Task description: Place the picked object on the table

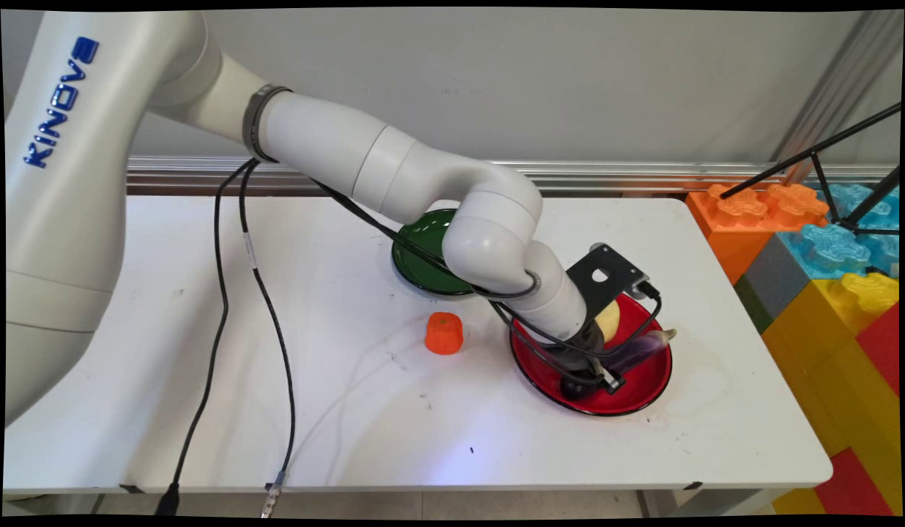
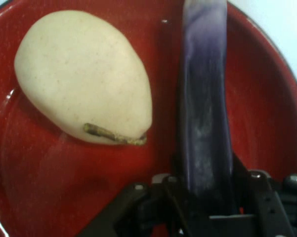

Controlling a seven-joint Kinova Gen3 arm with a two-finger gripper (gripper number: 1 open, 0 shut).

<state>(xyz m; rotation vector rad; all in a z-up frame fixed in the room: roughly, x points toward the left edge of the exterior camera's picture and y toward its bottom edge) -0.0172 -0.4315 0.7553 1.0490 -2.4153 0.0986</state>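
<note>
The gripper [image 2: 207, 197] is seen with its fingers closed round the near end of the purple eggplant [image 2: 205, 98], which lies in the red plate [image 1: 646, 380] on the bench [image 1: 350, 410], so the pale pear [image 2: 84, 74] just beside could be knocked by any sideways swing.

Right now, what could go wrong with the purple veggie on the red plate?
The jaws sit around one end of the eggplant, so, if lifted, its long free end might tip or slip out. The pale pear lies close beside it on the red plate and could get bumped and roll.
</note>
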